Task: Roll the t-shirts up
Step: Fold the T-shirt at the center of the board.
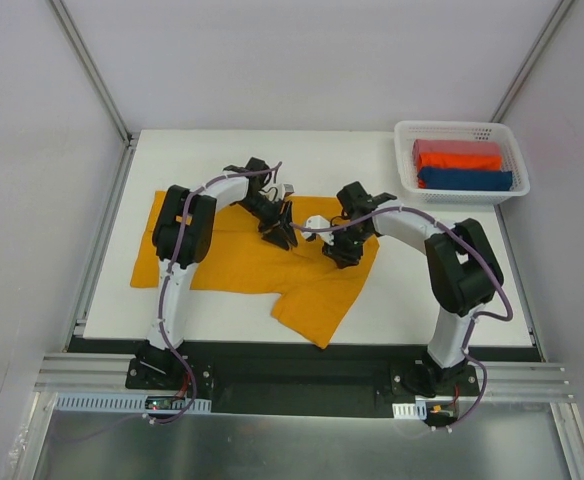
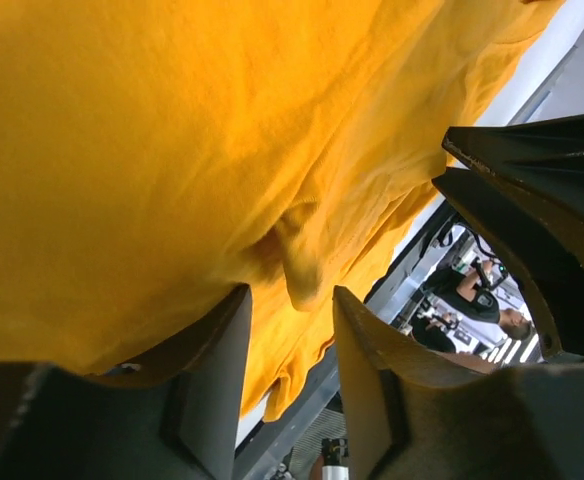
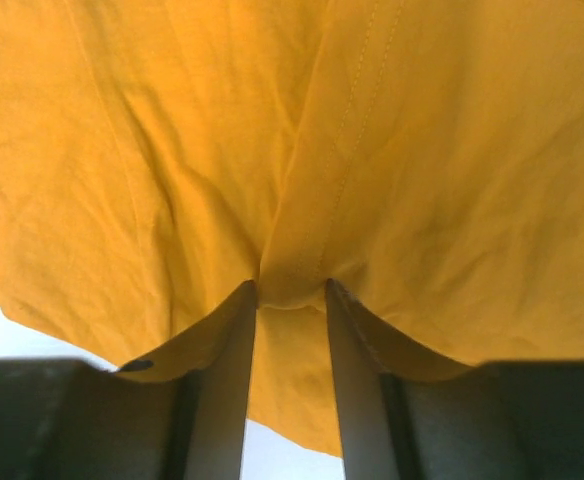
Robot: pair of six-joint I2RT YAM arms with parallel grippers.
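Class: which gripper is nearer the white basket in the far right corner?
Right. The right gripper is down on the t-shirt, left of the basket and nearer the bases; the left gripper lies farther left.

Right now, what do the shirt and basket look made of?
The shirt looks like soft matte cloth, probably cotton: it creases and shows a stitched seam. The basket looks like white plastic, going by its slotted moulded walls.

We log: mustard-yellow cloth t-shirt (image 1: 232, 265) matt, creased, stitched | white flat counter (image 1: 272, 150) smooth, matt | white lattice plastic basket (image 1: 462, 196) | right hand (image 3: 291, 284) black plastic, matt
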